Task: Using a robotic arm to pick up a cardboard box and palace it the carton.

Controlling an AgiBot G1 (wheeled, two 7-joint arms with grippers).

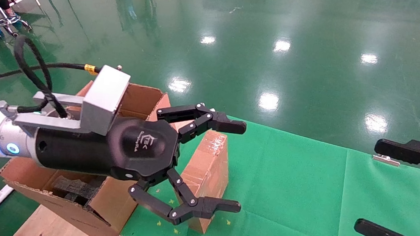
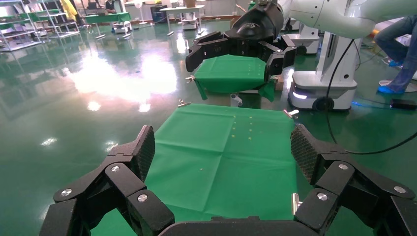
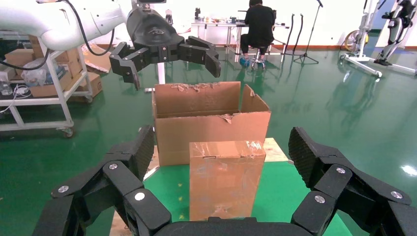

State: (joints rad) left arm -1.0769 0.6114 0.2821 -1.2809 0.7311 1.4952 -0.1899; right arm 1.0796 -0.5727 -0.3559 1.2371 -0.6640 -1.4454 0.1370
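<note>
The cardboard box (image 1: pixel 209 163) is small, brown and taped, and stands upright on the green cloth (image 1: pixel 302 194) just beside the carton (image 1: pixel 139 96). The carton is large, its flaps are up, and black foam (image 1: pixel 70 189) lies inside. The robotic arm's left gripper (image 1: pixel 240 167) hangs open and empty, raised near the carton and the box; neither shows in its wrist view (image 2: pixel 223 150). My right gripper (image 1: pixel 369 185) is open at the table's right side. Its wrist view (image 3: pixel 221 152) faces the cardboard box (image 3: pixel 223 182), with the carton (image 3: pixel 211 123) behind and the left gripper (image 3: pixel 164 49) above.
The carton rests on a pale wooden board (image 1: pixel 52 226) at the table's left end. Metal clips (image 1: pixel 385 160) hold the cloth at its edges. A person (image 3: pixel 258 24) sits at a desk far behind. A cart with boxes (image 3: pixel 39 93) stands on the glossy green floor.
</note>
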